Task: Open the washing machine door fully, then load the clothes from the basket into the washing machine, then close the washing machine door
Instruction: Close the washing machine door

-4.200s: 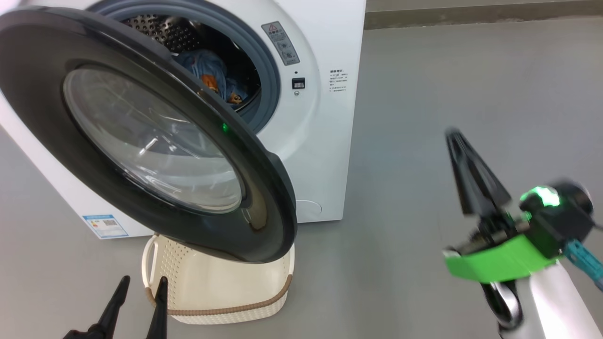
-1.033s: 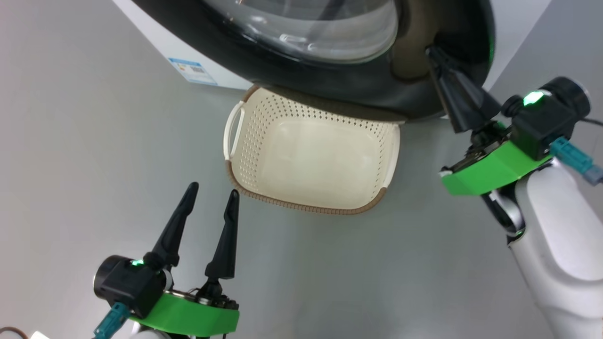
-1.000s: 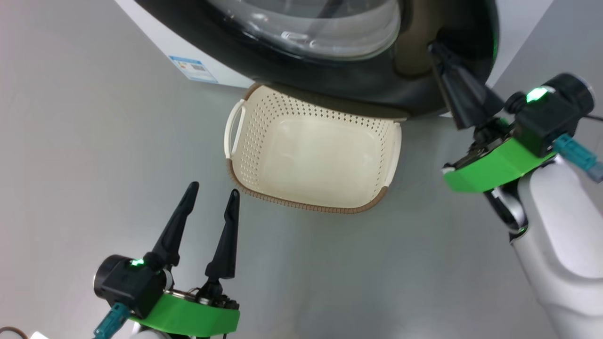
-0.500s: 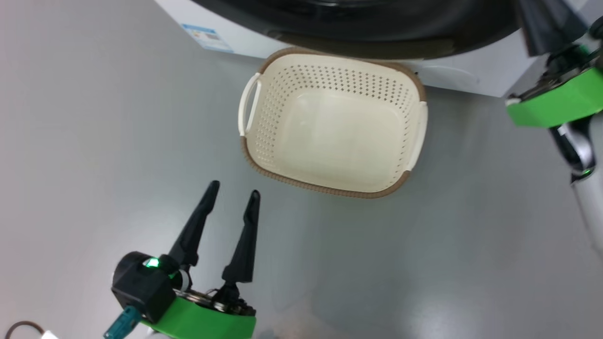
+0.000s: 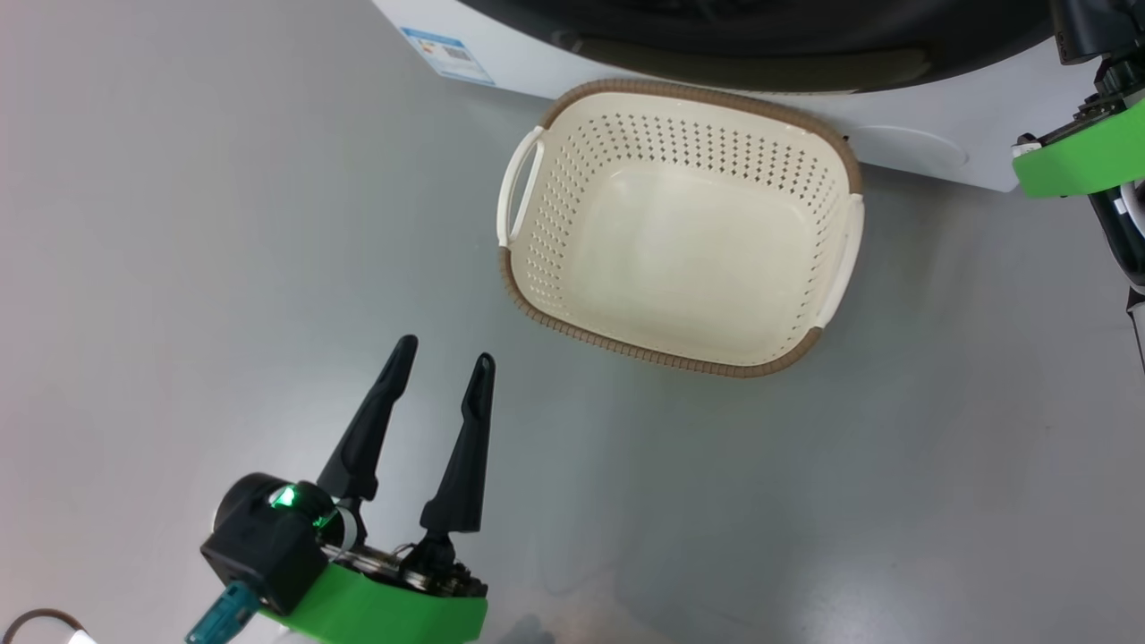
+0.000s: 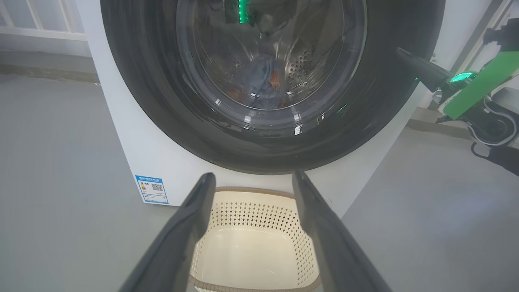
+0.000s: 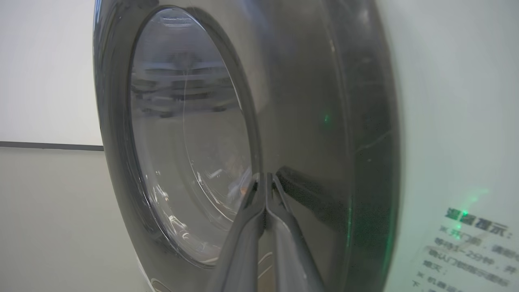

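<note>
The white washing machine [image 6: 134,129] fills 12 o'clock in the left wrist view; its door [image 6: 142,61] lies close against the front, though I cannot tell if it is latched; the cream basket [image 5: 555,233] sits empty on the grey floor [image 5: 179,224], at 6 o'clock from the door; the blue bear-print clothes [image 6: 261,79] lie in the drum [image 6: 302,67], seen through the door; the left gripper [image 5: 445,351] hovers at 7 o'clock from the basket, fingers spread apart, holding nothing; the right gripper [image 7: 265,177] has its fingers pressed together, tips at the door's 3 o'clock edge; the blue energy label [image 6: 152,189] sits at 7 o'clock from the door.
</note>
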`<state>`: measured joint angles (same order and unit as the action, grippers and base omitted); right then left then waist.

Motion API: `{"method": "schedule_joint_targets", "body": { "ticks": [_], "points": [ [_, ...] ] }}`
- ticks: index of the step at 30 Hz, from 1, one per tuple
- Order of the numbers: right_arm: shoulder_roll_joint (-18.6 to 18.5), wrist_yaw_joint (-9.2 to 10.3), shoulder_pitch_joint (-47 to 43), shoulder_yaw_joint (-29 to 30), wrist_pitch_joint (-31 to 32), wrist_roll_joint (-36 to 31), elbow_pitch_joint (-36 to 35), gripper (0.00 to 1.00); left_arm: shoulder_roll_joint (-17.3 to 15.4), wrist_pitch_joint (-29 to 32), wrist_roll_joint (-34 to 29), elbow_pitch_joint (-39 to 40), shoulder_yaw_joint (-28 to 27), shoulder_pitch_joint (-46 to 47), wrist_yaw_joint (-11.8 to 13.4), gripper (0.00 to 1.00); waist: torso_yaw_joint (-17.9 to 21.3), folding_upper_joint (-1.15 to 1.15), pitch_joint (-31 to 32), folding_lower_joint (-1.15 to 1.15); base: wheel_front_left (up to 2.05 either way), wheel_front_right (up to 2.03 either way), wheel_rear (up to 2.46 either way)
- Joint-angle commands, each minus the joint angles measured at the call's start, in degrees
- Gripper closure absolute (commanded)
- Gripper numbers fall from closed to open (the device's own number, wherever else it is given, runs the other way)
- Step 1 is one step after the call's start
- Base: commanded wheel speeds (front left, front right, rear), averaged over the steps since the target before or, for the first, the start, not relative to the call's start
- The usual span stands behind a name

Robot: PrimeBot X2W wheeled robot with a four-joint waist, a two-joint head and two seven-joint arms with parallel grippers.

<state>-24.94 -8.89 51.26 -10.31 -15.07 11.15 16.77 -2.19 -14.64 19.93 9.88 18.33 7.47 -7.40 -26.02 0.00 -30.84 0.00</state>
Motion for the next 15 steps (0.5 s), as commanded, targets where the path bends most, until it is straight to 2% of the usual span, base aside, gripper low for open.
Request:
{"method": "schedule_joint_targets", "body": {
  "ticks": [1, 6, 11, 13, 15],
  "points": [
    [-0.75, 1.41, 0.85, 2.19, 0.07, 0.05, -1.0, 1.0, -0.69, -0.36, 0.2, 1.6, -1.65, 1.08, -0.09, 0.0, 0.69, 0.0, 0.68, 0.0, 0.0, 0.0, 0.0],
    [0.48, 1.41, -0.84, 1.74, 0.07, -0.1, -1.12, 1.0, -0.69, -0.36, -0.15, 0.92, -2.08, 1.58, -0.09, 0.0, 2.42, 0.0, 2.51, 0.0, 0.0, 0.0, 0.0],
    [3.29, 1.41, -3.54, 2.05, 0.07, 0.61, -2.21, 0.99, -0.69, -0.36, 1.18, -1.75, -4.38, 1.35, -0.09, 0.0, 4.98, 0.0, 5.47, 0.0, 0.0, 0.0, 0.0],
    [4.42, 1.41, -5.06, 2.12, 0.07, 0.85, -2.82, 0.95, -0.69, -0.36, 2.35, -3.44, -5.86, 1.17, -0.09, 0.0, 6.17, 0.0, 7.05, 0.0, 0.0, 0.0, 0.0],
    [5.5, 1.41, -7.05, 2.14, 0.07, 1.0, -3.58, 0.82, -0.69, -0.36, 2.42, -5.33, -7.08, 0.99, -0.09, 0.0, 7.42, 0.0, 8.81, 0.0, 0.0, 0.0, 0.0]
  ]
}}
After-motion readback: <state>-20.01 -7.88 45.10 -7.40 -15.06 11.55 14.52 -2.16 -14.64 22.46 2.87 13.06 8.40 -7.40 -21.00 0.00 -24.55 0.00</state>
